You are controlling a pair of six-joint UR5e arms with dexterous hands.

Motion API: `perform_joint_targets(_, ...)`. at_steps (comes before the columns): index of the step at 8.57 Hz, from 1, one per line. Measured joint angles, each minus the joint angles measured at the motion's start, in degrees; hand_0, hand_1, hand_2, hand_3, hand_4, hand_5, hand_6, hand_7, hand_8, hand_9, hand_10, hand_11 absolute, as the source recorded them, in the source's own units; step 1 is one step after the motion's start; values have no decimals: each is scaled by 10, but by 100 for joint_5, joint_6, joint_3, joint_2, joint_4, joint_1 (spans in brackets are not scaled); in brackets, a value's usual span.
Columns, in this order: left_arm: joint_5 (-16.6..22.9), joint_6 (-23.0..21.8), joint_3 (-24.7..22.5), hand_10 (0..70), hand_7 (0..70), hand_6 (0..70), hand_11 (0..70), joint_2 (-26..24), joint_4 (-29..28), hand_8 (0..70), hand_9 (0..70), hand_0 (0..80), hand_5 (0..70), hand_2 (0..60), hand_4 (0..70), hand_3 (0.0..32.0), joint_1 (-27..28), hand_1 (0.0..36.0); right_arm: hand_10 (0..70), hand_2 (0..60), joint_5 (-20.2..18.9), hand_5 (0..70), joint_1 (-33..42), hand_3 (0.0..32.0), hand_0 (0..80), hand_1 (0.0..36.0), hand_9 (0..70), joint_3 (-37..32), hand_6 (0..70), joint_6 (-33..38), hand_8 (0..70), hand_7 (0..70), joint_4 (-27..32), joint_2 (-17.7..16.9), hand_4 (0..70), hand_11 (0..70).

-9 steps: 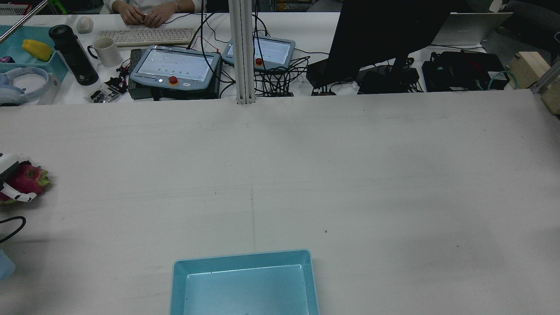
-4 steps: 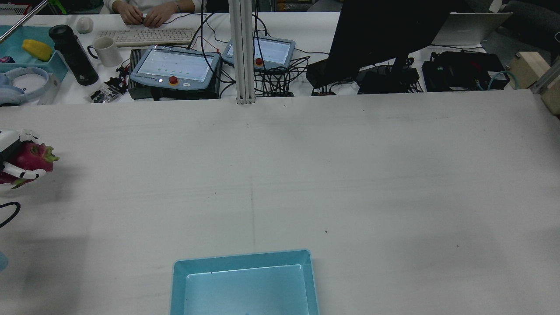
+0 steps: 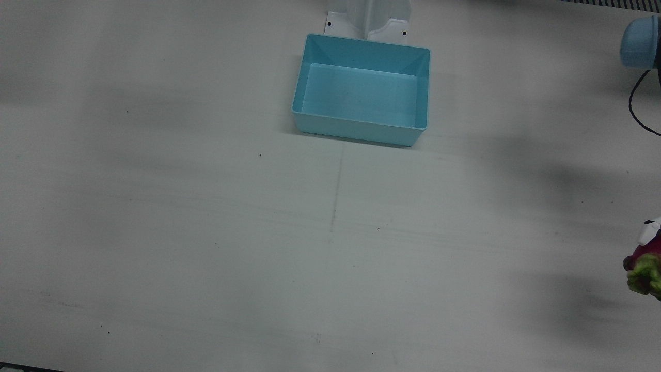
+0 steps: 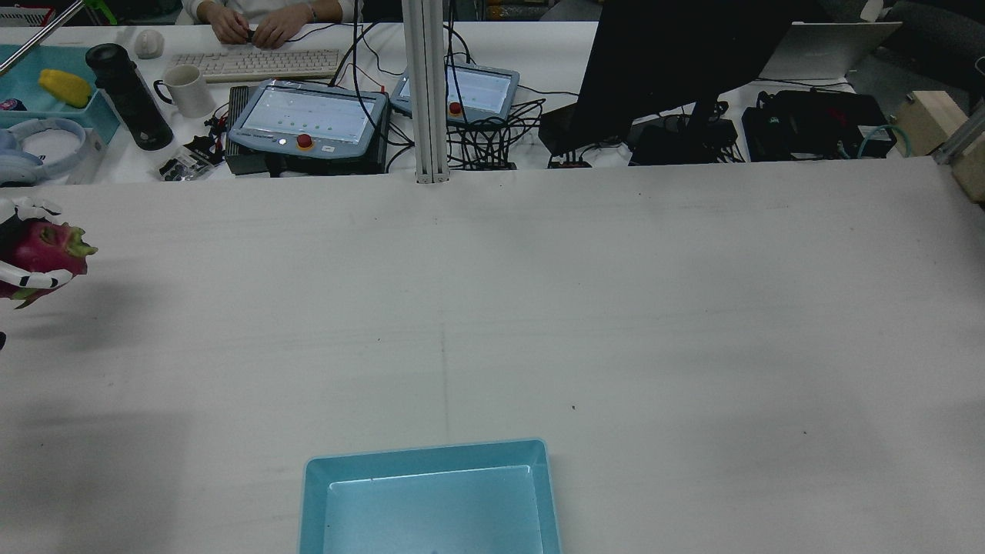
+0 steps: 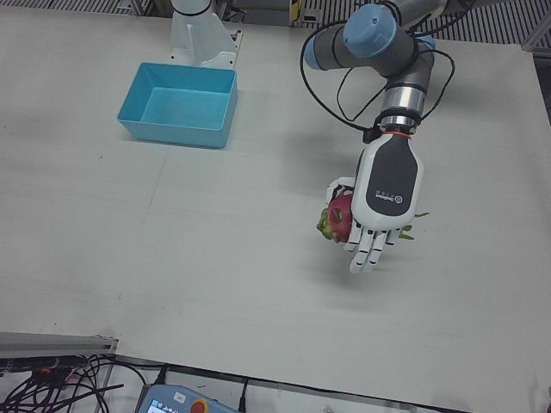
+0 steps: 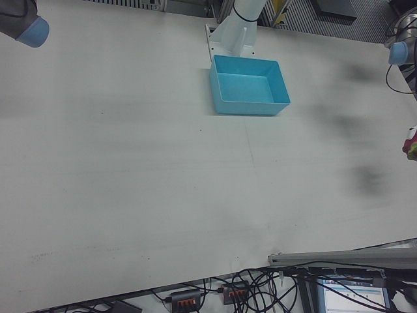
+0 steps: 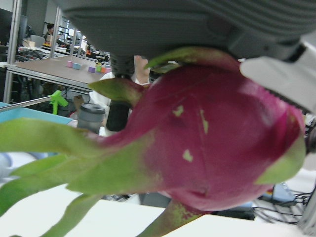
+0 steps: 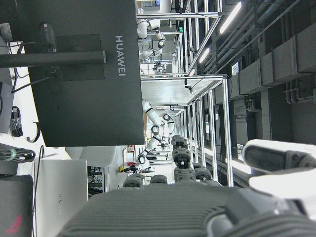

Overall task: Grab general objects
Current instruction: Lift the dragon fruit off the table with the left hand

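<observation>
Gripping the dragon fruit [image 5: 337,217] above the table, left hand [image 5: 385,194]; right hand's state unclear

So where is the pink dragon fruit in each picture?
Front view: dragon fruit at the right edge, low down.
Rear view: far left edge, held in the left robot hand.
Left-front view: right of centre, under the hand.
Right-front view: a sliver at the right edge.
Left hand view: fills the picture.
Right hand view: not in it.
Shared landmark: the blue bin.
</observation>
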Motion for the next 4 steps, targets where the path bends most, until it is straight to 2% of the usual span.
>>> perform_joint_targets(1, 527, -240, -33, 459, 300, 233, 664, -234, -157, 212, 281, 475, 443, 600, 239, 0, -302, 323, 0, 0, 1, 0, 0, 0, 0, 0, 0, 0, 0, 0, 0, 0, 0, 0, 0, 0)
perform_joint_targets(2, 977, -461, -24, 472, 314, 246, 685, -449, -290, 222, 295, 485, 466, 600, 251, 0, -452, 335, 0, 0, 4, 0, 0, 0, 0, 0, 0, 0, 0, 0, 0, 0, 0, 0, 0, 0)
perform_joint_targets(3, 1333, -726, -6, 492, 336, 275, 700, -558, -514, 244, 317, 509, 522, 600, 275, 0, -517, 357, 0, 0, 5, 0, 0, 0, 0, 0, 0, 0, 0, 0, 0, 0, 0, 0, 0, 0)
perform_joint_targets(4, 1611, -1085, -23, 521, 346, 299, 700, -548, -800, 259, 328, 521, 555, 600, 291, 0, -538, 359, 0, 0, 4, 0, 0, 0, 0, 0, 0, 0, 0, 0, 0, 0, 0, 0, 0, 0)
